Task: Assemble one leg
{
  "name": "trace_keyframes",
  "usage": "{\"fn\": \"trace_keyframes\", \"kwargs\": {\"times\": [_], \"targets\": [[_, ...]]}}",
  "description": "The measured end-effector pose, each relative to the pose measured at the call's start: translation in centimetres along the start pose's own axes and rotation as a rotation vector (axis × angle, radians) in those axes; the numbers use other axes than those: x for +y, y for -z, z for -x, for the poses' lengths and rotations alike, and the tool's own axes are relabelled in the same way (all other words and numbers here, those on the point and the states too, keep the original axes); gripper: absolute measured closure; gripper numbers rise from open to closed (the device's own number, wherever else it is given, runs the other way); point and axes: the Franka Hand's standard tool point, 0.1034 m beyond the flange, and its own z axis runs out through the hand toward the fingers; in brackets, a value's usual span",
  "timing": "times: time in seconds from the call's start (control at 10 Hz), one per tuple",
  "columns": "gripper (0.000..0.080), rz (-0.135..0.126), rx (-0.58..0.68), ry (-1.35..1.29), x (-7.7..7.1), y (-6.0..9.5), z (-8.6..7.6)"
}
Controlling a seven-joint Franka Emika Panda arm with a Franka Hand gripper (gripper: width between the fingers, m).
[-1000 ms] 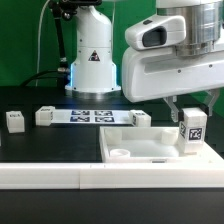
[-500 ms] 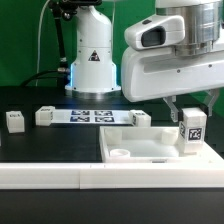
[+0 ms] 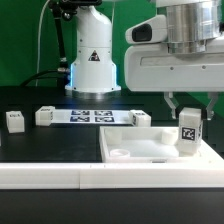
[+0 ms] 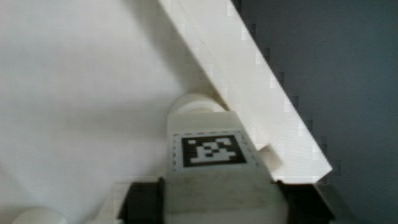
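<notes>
Though gripper-held, leg upright

Leg looks like smooth white plastic; table matt black.

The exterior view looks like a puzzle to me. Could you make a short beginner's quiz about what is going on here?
1. True or false: the gripper is at the leg, which stands upright on the large white panel.
2. Which lies farther toward the exterior view's left: the marker board or the small white block?
3. Multiple choice. The leg's tagged face bears: A) a red sticker, B) a black-and-white square pattern, C) nothing.

Key: 1 true. 2 the small white block. 3 B.
</notes>
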Motion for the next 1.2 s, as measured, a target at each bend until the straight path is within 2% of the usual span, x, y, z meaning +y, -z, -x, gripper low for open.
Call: {"fn": "trace_keyframes", "kwargs": {"times": [0.2, 0.5, 0.8, 0.9, 1.0, 1.1, 1.2], "targets": [[0.0504, 0.003, 0.003, -0.236, -0.11, -0.07, 0.13], [0.0504, 0.004, 0.004, -0.429, -0.21, -0.09, 0.16], [0.0504, 0.0, -0.003, -0.436, -0.27, -0.11, 0.23], [0.0328, 0.0, -0.003, -0.397, -0.25, -0.12, 0.22], [0.0192, 0.0, -0.003, -0.362, -0.23, -0.13, 0.21], [0.0192, 0.002, -0.004, -0.317, -0.19, -0.15, 0.23], [0.0158, 0.002, -0.004, -0.205, -0.18, -0.17, 0.24]]}}
